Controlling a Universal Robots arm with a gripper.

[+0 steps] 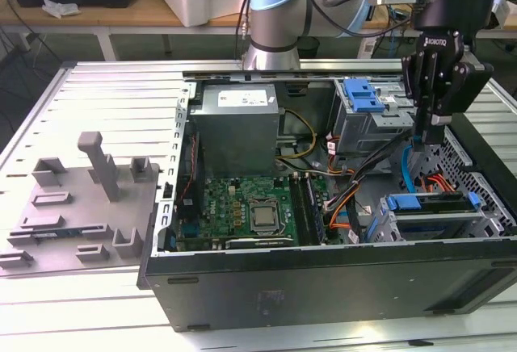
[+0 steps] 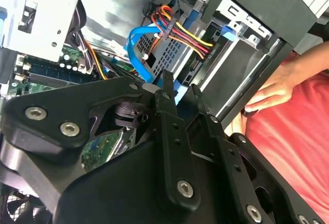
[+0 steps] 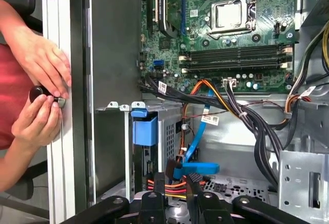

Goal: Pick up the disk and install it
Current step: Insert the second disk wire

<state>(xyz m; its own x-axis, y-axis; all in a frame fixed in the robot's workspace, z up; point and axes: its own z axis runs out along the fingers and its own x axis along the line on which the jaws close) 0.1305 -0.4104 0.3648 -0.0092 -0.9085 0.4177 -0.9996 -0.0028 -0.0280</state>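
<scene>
The gripper (image 1: pixel 426 140) is hovering over the open computer case (image 1: pixel 323 287), clenched or released I cannot tell, while the disk (image 1: pixel 428 203) is sitting in a bay at its six o'clock.

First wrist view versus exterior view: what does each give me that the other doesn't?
First wrist view: a person's hands at the case's edge, holding a small dark object. Exterior view: the grey fixture plate on the exterior view's left, and the power supply. Both: the processor socket and the gripper over the open case.
</scene>
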